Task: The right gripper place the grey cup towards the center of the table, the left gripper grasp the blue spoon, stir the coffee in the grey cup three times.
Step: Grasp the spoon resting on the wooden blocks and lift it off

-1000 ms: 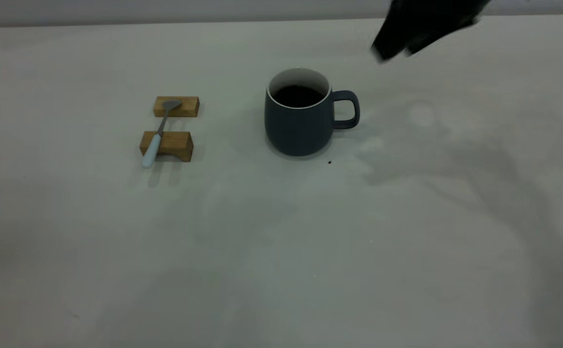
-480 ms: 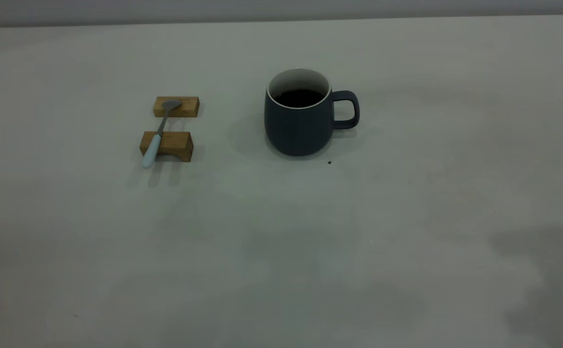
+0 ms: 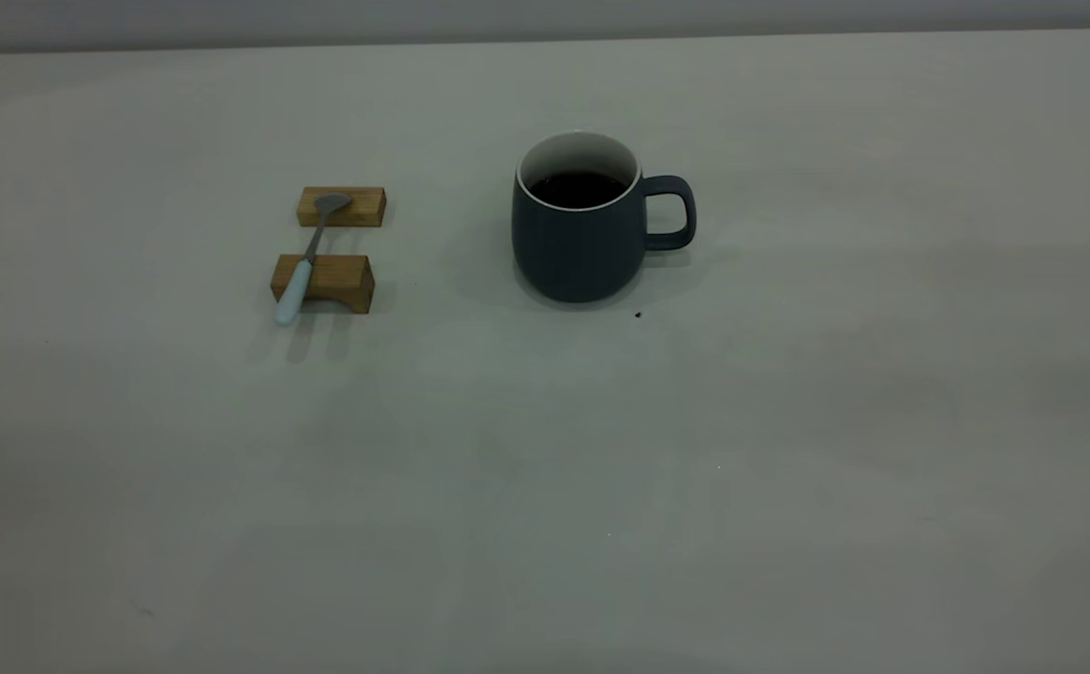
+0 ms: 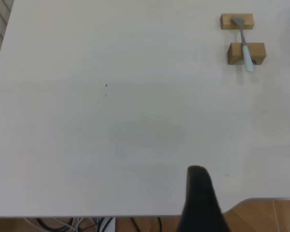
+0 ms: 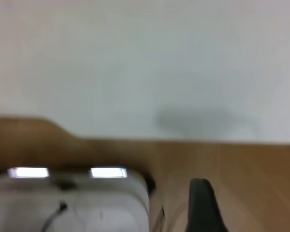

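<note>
Your mug [image 3: 580, 229] stands upright near the middle of the desk [image 3: 788, 449], coffee [image 3: 579, 188] dark inside, handle toward the right arm's side. The spoon [image 3: 306, 258] lies across two wooden blocks [image 3: 324, 281], well apart from it. Neither pincer shows in the outside view; each wrist view gives one dark finger [image 4: 199, 200], so you cannot tell how wide either stands. Watch the pickup: a slim handle bridging blocks may tip or roll off if nudged from one side.

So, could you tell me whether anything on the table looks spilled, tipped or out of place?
Nothing stands out. The grey cup stands upright holding its coffee, and the blue spoon lies across two wooden blocks.
</note>
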